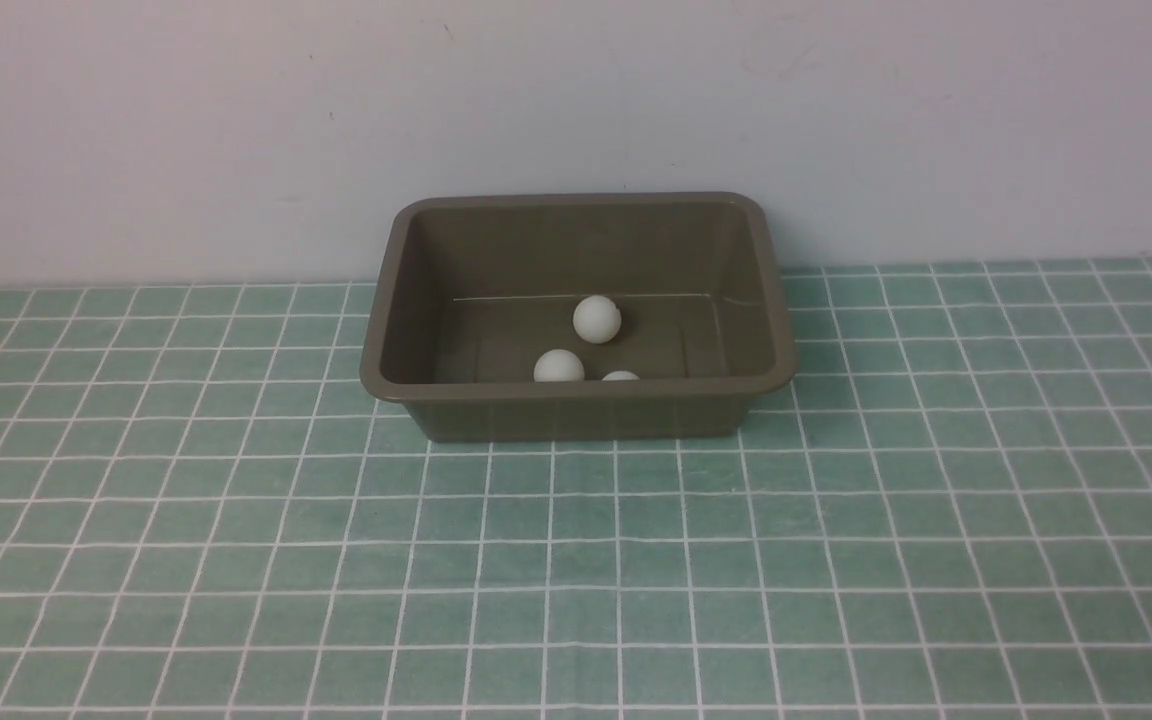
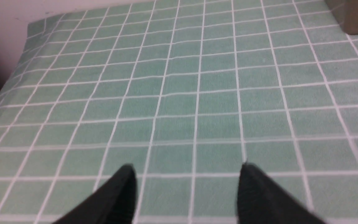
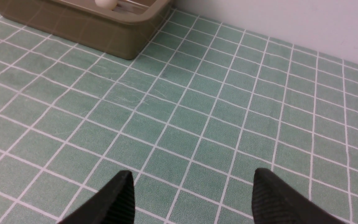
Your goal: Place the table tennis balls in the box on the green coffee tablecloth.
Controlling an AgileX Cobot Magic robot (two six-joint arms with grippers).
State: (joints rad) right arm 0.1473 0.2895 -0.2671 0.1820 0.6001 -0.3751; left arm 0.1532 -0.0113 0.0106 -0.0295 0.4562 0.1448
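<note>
Inside the box (image 1: 576, 300) lie three table tennis balls (image 1: 597, 319).

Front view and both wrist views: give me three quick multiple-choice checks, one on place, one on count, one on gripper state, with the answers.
1. Where is the box on the green coffee tablecloth?
A. at the near edge
B. at the far side, by the wall
C. at the left corner

2. How many table tennis balls show in the box?
A. one
B. three
C. five

3. How do the left gripper and right gripper stand?
A. both open, holding nothing
B. both shut on balls
C. left shut, right open

Answers:
1 B, the box's back rim lies against the wall line.
2 B, three white balls show, one half hidden behind the near wall.
3 A, each wrist view shows spread fingers over bare cloth.
</note>
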